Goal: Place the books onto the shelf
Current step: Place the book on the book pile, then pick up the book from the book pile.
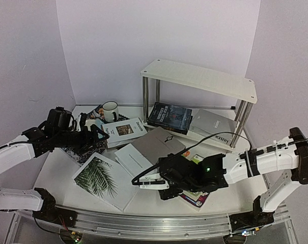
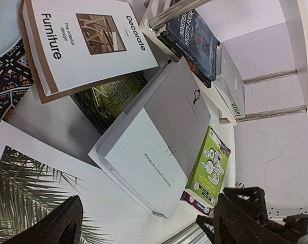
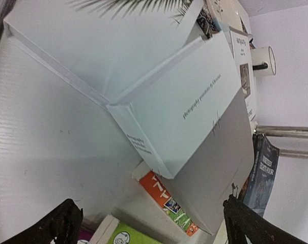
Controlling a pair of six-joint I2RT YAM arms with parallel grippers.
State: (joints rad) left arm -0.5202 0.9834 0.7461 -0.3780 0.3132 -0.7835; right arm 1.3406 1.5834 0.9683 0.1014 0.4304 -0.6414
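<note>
The shelf (image 1: 199, 76) stands at the back right with a dark book (image 1: 170, 117) and a grey book (image 1: 210, 122) on its lower board. Books lie scattered on the table: the palm-leaf book (image 1: 100, 178), a big white-and-grey book (image 1: 161, 141), a "Decorate" book (image 1: 124, 131) and a lime green book (image 2: 210, 165). An orange book (image 3: 166, 201) shows under the white-and-grey one. My left gripper (image 2: 146, 223) hovers open over the left of the pile. My right gripper (image 3: 151, 223) is open low beside the white-and-grey book's near corner, holding nothing.
A white mug (image 1: 110, 109) stands at the back left beside a patterned placemat (image 2: 8, 76). A dark green book (image 2: 110, 101) lies half under the "Decorate" book. A magenta book (image 1: 192, 197) sits under my right arm near the table's front edge.
</note>
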